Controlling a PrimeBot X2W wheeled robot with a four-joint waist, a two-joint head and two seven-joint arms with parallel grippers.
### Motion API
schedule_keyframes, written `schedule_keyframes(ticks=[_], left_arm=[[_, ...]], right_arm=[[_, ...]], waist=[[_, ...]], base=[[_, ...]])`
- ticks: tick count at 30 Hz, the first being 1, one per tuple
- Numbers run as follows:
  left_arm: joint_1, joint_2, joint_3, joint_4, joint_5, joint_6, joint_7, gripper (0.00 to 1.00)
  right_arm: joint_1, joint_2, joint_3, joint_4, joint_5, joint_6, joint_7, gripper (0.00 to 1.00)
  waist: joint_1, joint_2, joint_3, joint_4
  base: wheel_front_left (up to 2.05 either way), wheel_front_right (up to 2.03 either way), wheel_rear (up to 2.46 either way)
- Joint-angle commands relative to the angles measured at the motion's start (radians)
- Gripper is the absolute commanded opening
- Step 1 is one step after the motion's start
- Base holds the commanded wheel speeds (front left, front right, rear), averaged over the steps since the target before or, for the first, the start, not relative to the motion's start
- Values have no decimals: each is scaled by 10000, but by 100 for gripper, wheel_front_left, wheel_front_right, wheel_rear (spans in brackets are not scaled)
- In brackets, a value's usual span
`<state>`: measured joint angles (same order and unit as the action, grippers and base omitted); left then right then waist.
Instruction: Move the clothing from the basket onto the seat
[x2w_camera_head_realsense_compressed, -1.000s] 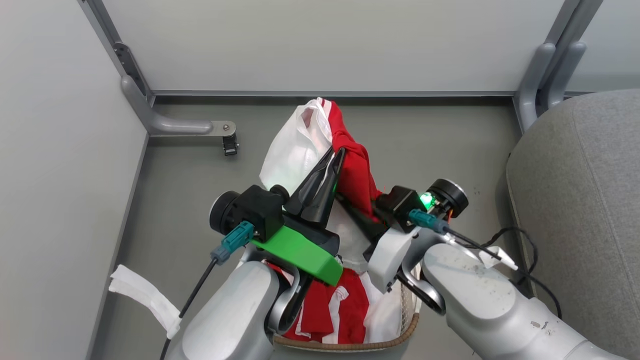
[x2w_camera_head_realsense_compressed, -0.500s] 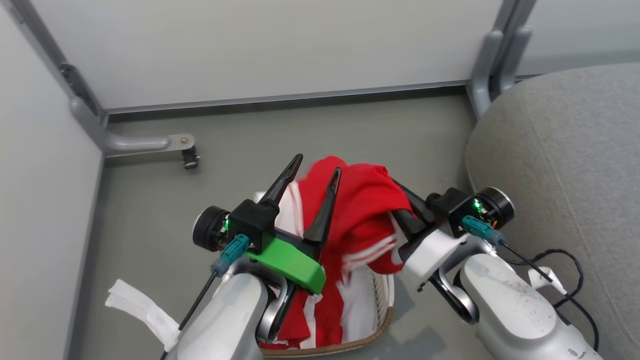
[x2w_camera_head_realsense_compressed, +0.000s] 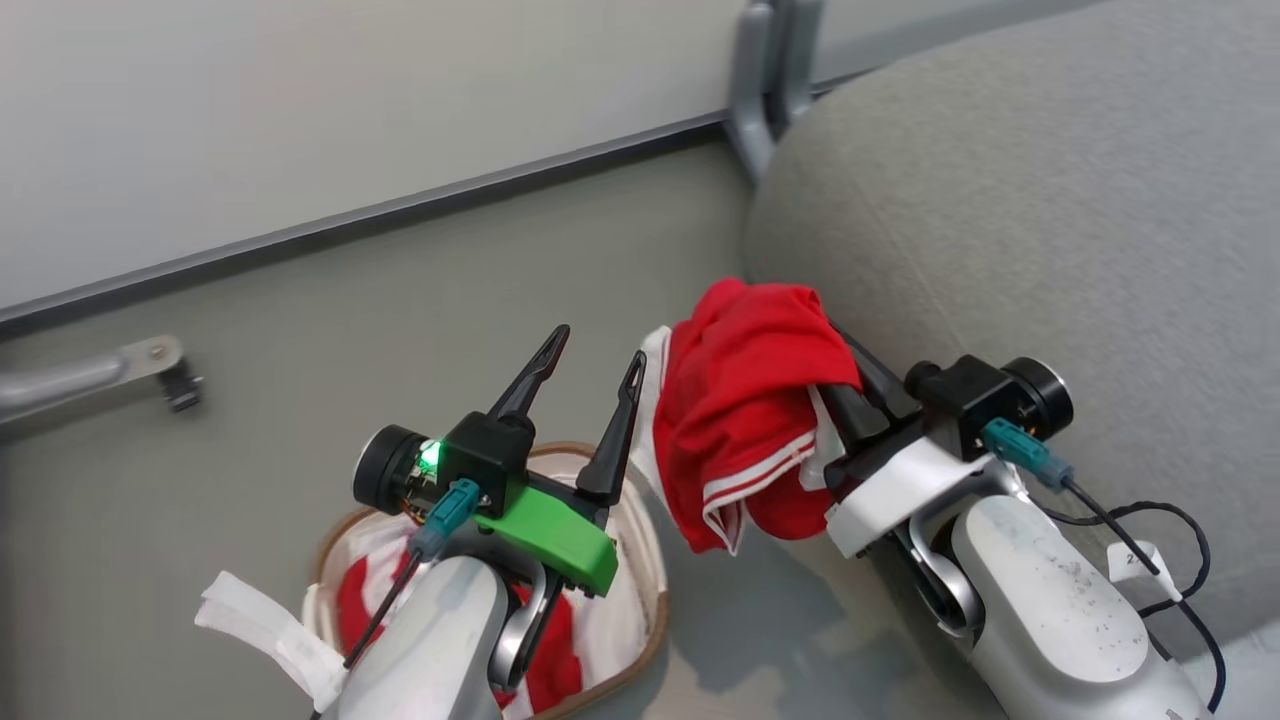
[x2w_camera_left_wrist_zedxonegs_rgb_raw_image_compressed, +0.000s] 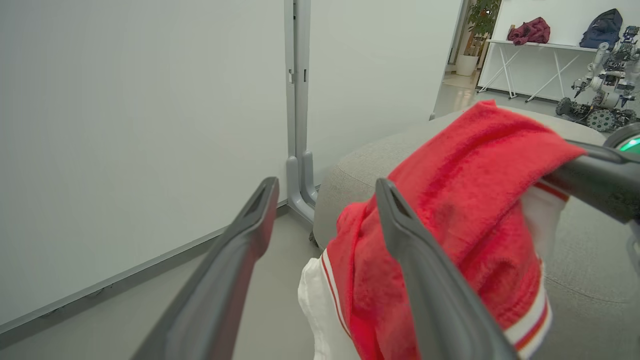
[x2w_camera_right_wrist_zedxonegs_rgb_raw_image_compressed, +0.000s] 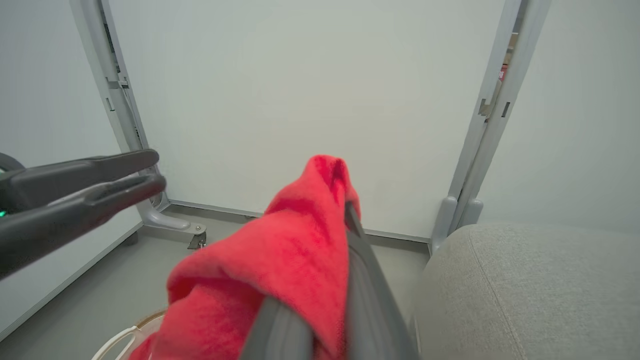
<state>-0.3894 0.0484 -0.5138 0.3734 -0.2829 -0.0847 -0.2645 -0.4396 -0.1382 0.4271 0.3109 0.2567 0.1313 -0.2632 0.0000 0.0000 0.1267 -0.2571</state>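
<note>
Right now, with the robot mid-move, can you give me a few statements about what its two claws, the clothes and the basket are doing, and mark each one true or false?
1. The left gripper is open and holds nothing. True.
2. The red garment lies flat on the grey seat cushion. False: it hangs from the right gripper, beside the cushion's edge.
3. The laundry basket is empty. False: red and white clothing lies inside.
4. In the head view, the left gripper is over the basket. True.
</note>
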Motion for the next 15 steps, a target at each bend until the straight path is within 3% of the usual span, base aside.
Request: schedule_keyframes(ticks=[1,6,15], left_arm=[[87,48,103,74,178,-52,1,100],[130,51,142,221,253,-208,1,100],[-553,59,-959,782,-139,-407,1,100]], right_arm=[[119,61,-92,-90,-32,-10,-24,0],[229,99,-374,-228,-36,-10,-24,0],[855,76,-1834,-684,-437,-10,-24,0]], waist=[[0,0,487,-1671],[0,0,623,-2713],[0,0,892,-2990]], base=[[0,0,0],[0,0,0],[0,0,0]])
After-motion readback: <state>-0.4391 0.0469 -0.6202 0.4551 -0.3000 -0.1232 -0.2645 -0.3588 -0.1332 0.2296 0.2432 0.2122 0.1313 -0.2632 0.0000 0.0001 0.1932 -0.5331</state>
